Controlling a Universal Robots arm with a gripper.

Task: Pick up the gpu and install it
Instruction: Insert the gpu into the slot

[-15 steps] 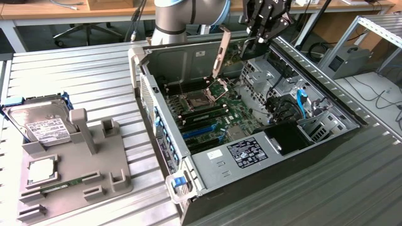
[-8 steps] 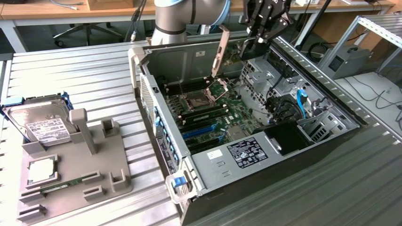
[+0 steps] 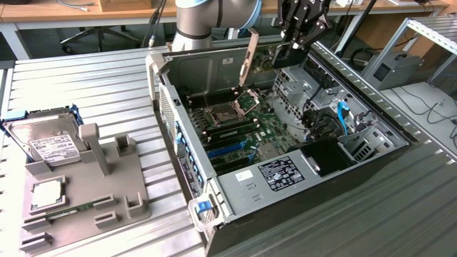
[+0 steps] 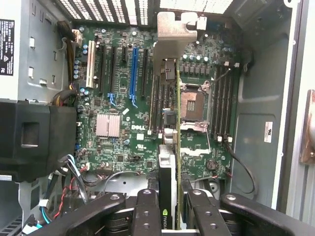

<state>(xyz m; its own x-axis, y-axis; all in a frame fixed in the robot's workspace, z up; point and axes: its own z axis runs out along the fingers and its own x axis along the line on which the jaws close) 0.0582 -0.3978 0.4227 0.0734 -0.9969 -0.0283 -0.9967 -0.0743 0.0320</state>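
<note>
Gripper (image 4: pixel 170 202) is closed on the gpu (image 4: pixel 167 164). In the wrist view one finger (image 4: pixel 147 209) sits on each face and the card is clamped between them, edge toward the camera. The grasp is at the end away from the metal bracket (image 4: pixel 175 30), which I judge leaves the bracket and connector edge free to meet the case. In the exterior view the gpu hangs in the air above the open computer case (image 3: pixel 400 136), well clear of the motherboard (image 4: pixel 123 135) and touching nothing. It is held on edge, not flat, presumably because the expansion slots accept a card only edge-first. The case lies on its side on the worktop (image 3: pixel 85 80) with the open side up, so the slots face the gripper. The bracket points toward the perforated rear wall (image 4: pixel 108 10), where it would have to seat. The card's line does not run over the long blue slot (image 4: pixel 134 73). It lies nearer the CPU socket (image 4: pixel 190 103), so I judge it is not lined up with that slot. Grey fixture (image 3: pixel 107 198) at the exterior view's left holds the hard drive (image 3: pixel 50 143) and green RAM stick (image 3: pixel 71 210), well apart from the case and out of the arm's way.
</note>
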